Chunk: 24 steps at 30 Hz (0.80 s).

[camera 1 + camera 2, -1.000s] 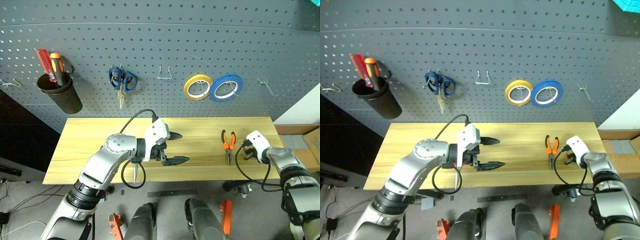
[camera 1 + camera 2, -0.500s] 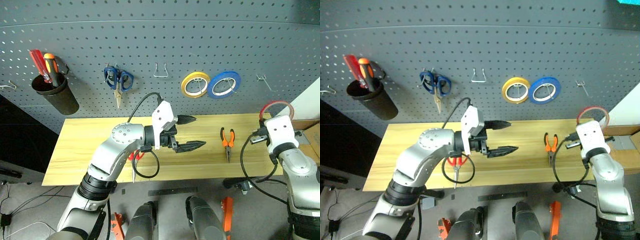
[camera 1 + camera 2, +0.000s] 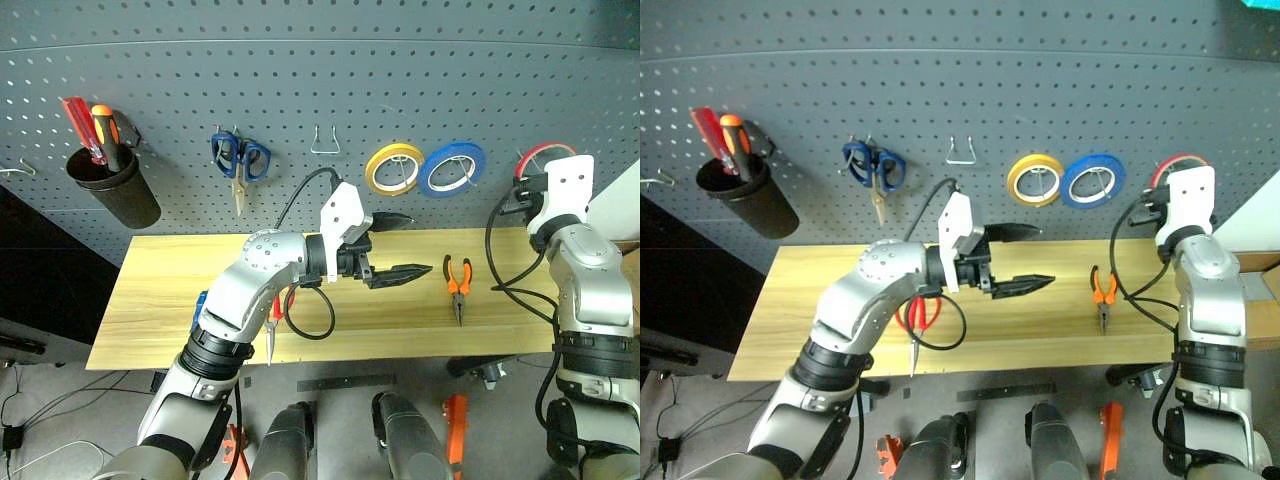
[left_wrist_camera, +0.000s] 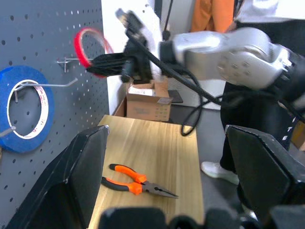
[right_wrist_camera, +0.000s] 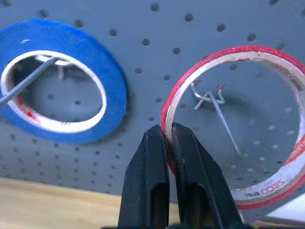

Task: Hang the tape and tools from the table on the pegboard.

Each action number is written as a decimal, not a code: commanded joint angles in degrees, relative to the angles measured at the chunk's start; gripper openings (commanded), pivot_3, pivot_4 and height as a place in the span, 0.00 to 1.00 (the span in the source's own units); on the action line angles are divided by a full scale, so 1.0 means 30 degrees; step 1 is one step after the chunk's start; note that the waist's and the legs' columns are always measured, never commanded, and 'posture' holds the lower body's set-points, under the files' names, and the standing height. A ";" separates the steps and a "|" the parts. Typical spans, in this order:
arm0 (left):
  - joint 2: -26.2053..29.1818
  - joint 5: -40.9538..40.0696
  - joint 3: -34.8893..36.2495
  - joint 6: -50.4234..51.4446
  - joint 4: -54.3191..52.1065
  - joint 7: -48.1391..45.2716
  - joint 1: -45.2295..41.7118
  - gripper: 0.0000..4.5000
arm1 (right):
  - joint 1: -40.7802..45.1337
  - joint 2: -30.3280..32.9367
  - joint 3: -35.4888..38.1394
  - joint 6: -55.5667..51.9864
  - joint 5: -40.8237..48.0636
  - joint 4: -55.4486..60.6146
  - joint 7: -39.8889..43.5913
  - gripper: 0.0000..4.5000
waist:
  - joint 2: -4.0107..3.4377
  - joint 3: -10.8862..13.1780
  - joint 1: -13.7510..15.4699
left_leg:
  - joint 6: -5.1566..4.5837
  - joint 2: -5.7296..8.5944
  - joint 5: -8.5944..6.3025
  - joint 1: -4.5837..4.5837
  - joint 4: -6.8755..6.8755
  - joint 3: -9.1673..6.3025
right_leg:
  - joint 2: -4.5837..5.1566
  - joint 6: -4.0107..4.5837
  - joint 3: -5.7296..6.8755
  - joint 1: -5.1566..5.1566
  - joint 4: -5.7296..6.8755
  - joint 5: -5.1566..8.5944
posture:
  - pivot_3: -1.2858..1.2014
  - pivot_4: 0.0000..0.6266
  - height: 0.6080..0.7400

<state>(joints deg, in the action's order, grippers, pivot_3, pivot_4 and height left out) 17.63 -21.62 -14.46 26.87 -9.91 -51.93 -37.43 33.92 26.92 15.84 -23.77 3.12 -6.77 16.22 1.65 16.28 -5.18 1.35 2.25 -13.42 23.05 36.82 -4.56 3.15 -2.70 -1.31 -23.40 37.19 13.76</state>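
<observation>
In the left eye view, I am holding my right hand (image 3: 528, 190) up at the pegboard (image 3: 300, 90), clenched on the tape (image 3: 543, 155), the red ring, which is near the free hook to the right of the blue roll (image 3: 452, 169). My left hand (image 3: 398, 245) is hovering over the surface (image 3: 180, 290), released and grasping nothing. The pliers (image 3: 457, 283) are lying on the surface. The red scissors (image 3: 275, 310) are lying under my left arm, and something blue (image 3: 198, 308) is peeking out beside that arm; I judge it may be the screwdriver, but I cannot tell.

In the right eye view, the scene is the same. The blue scissors (image 3: 872, 170) and the yellow roll (image 3: 1035, 180) are already hanging on the board.

In the left wrist view, my right hand is bringing the tape toward the hook (image 4: 66, 61), but the ring is not yet on it, as far as I can judge.

In the right wrist view, my fingers (image 5: 152, 181) are pinching the rim of the tape, and the hook (image 5: 217, 107) is showing through the ring.

So nothing of the task is finished yet, I think. The tape is nearly hung; the pliers, the scissors and the screwdriver are still waiting.
</observation>
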 commanded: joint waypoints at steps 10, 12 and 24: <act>0.1688 0.2878 -0.0397 -0.3808 0.1037 -0.0635 0.0485 0.94 | -0.2944 0.0003 -0.0905 0.0611 0.0553 0.3237 0.0153 0.51 | -0.0016 0.0008 0.0053 | -0.0023 -0.0002 -0.0020 0.0049 -0.0001 -0.0023 | 0.0007 -0.0005 0.0003 -0.0039 -0.0019 0.0002 | 0.45 0.43 1.00; 0.2145 0.3270 -0.0353 -0.4399 0.1483 -0.0840 0.0589 0.94 | -0.4140 -0.0150 -0.1398 -0.0267 0.0392 0.5135 -0.0019 0.66 | -0.0023 0.0013 0.0038 | -0.0023 0.0000 -0.0020 0.0054 0.0010 -0.0035 | 0.0010 -0.0007 -0.0016 -0.0055 -0.0003 0.0002 | 0.44 0.44 1.00; 0.5079 0.4561 0.0108 -0.7228 0.5135 -0.2856 0.0658 0.94 | -0.3783 -0.5049 -0.3029 -1.2119 -0.0523 0.5394 -0.5528 0.99 | -0.0047 0.0027 -0.0195 | -0.0058 0.0005 0.0000 0.0025 0.0042 0.0114 | -0.0007 -0.0104 -0.0259 -0.0132 0.0001 -0.0078 | 0.44 0.44 1.00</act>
<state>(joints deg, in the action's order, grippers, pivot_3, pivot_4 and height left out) 32.57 -8.02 -14.98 6.66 6.17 -59.77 -34.91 21.02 12.17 6.48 -59.50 2.61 13.03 0.88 1.51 16.36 -5.77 1.16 2.26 -13.42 23.13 36.96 -4.18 3.13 -3.03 -2.11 -23.79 37.18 13.50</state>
